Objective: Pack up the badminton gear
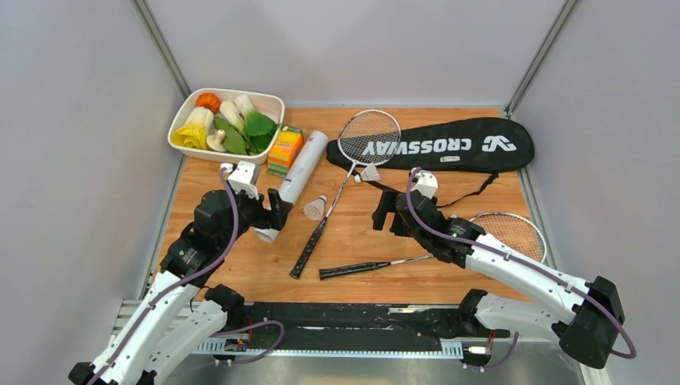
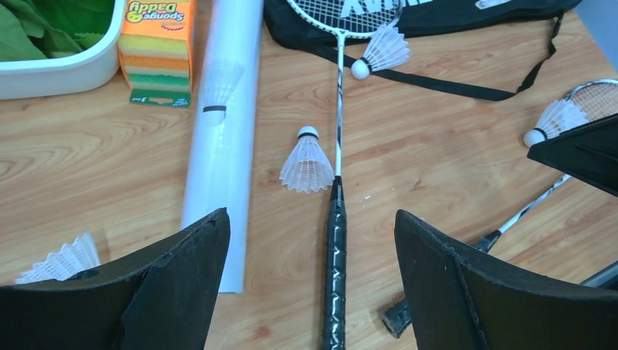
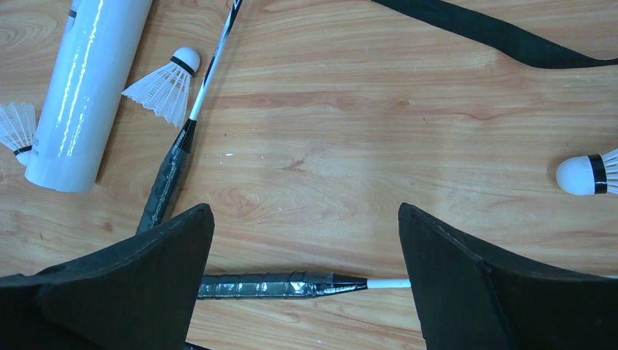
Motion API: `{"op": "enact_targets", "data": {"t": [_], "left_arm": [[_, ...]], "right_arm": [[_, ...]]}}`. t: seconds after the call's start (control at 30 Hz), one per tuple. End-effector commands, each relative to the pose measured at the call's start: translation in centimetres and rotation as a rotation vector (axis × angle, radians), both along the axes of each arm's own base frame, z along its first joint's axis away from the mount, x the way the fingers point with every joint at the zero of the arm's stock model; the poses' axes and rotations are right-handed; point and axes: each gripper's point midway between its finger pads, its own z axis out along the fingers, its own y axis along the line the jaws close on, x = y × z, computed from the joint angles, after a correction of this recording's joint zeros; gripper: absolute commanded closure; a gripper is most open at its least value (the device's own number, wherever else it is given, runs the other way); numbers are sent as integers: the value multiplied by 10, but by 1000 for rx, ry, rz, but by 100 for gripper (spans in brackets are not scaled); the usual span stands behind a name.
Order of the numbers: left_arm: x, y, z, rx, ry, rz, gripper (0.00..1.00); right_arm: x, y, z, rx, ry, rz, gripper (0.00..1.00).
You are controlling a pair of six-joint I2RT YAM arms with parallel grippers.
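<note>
Wooden tabletop [image 1: 361, 237]. Directly on it:
- white dish [image 1: 265, 96] of toy vegetables, far-left corner
- Sponge Daddy box [image 1: 285, 149]
- long white tube [image 1: 301, 168]
- black CROSSWAY bag [image 1: 449, 146], far edge
- first racket [image 1: 368, 138], head overlapping the bag
- second racket [image 1: 353, 270]
- tube-side shuttlecock [image 1: 315, 208]
- bag-side shuttlecock [image 1: 370, 173]

table top [image 3: 379, 117]: light wood grain is seen, smooth, with a faint sheen
tube [image 3: 84, 95]: white plastic by the look of it, really glossy, streaks of light are reflected along it
shuttlecocks [image 2: 306, 164]: thin ribbed white skirts, smooth rounded caps, pretty much matt
racket grips [image 2: 334, 277]: wrapped in black tape, ridged, a bit shiny
racket shafts [image 2: 339, 109]: thin, white, smooth and glossy
bag [image 1: 449, 144]: black cloth, matt, white lettering printed on
dish [image 2: 58, 73]: white, smooth, plastic-looking, soft gloss
sponge pack [image 2: 157, 44]: glossy printed wrap, card or film can't be told
</note>
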Motion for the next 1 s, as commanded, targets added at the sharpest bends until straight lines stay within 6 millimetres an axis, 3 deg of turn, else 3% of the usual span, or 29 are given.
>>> {"op": "enact_targets", "data": {"t": [0.0,0.33,0.37,0.4,0.43,0.47,0.5,0.7,0.77,0.9,0.97], "left_arm": [[5,8,-4,44,3,42,10],[30,32,-25,266,146,171,12],[39,30,-23,304,168,171,12],[42,31,-37,358,231,170,12],[49,32,-27,375,221,181,13],[54,32,-37,416,266,181,13],[60,31,-30,427,257,182,13],[101,27,-43,439,354,161,14],[112,27,-51,425,386,149,15],[128,4,-69,390,401,51,15],[136,2,-87,418,444,38,16]], "right_arm": [[11,7,26,51,-64,-18,0],[11,4,48,41,-141,31,0],[10,4,50,35,-156,54,0],[8,4,54,34,-172,83,0],[6,5,56,31,-187,111,0],[3,6,59,36,-202,134,0],[0,5,62,44,-219,155,0],[-25,10,93,182,-365,306,0],[-32,8,104,225,-417,326,0],[-39,1,120,275,-484,331,0],[-41,1,123,281,-495,339,0]]}}
